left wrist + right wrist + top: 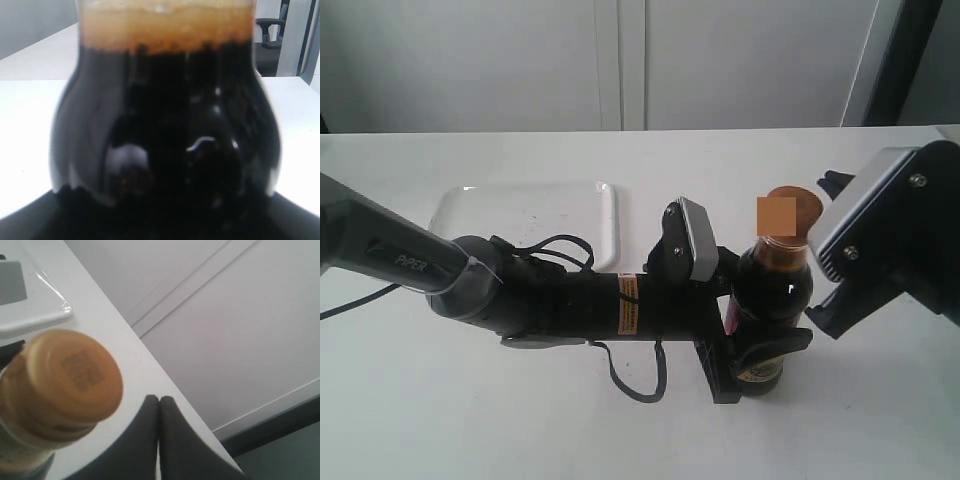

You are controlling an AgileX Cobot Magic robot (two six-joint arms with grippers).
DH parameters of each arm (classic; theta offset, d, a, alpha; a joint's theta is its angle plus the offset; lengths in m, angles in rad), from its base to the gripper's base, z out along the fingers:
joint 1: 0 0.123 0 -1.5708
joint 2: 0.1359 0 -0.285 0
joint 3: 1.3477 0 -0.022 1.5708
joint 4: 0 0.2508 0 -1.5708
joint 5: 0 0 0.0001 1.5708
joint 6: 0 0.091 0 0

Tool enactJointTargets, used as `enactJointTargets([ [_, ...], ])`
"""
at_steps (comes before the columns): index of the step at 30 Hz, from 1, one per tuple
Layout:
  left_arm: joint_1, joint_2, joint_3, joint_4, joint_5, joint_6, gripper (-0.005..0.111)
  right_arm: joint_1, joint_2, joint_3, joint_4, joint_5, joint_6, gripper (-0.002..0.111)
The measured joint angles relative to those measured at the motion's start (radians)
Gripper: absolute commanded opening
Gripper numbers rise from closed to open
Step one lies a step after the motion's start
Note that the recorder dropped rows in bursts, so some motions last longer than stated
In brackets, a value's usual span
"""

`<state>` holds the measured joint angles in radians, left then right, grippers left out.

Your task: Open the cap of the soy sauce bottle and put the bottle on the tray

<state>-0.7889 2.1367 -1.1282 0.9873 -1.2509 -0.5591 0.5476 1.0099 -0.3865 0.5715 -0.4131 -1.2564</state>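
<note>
Left gripper [748, 345] clamped on the soy sauce bottle [770, 300]; right gripper [159, 410] pressed shut beside the cap [70, 377].

The bottle stands upright on the white table [880, 420], right of centre, nearly full of dark liquid with a tan foam band at the shoulder. The left arm reaches across from the left and its jaws grip the bottle's lower body. The golden-brown cap is closed on the neck. The right gripper, fingertips touching and holding nothing, sits just right of the cap, not touching it. The tray [605, 215] lies farther left and back, well apart from the bottle; nothing shows on its visible part.
</note>
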Motion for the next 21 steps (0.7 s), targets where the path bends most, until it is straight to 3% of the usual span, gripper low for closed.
enactJointTargets([
  [21, 0.000, 0.000, 0.000, -0.025, 0.007, -0.030, 0.000, 0.002, 0.000, 0.000, 0.036, 0.063, 0.021, 0.000],
])
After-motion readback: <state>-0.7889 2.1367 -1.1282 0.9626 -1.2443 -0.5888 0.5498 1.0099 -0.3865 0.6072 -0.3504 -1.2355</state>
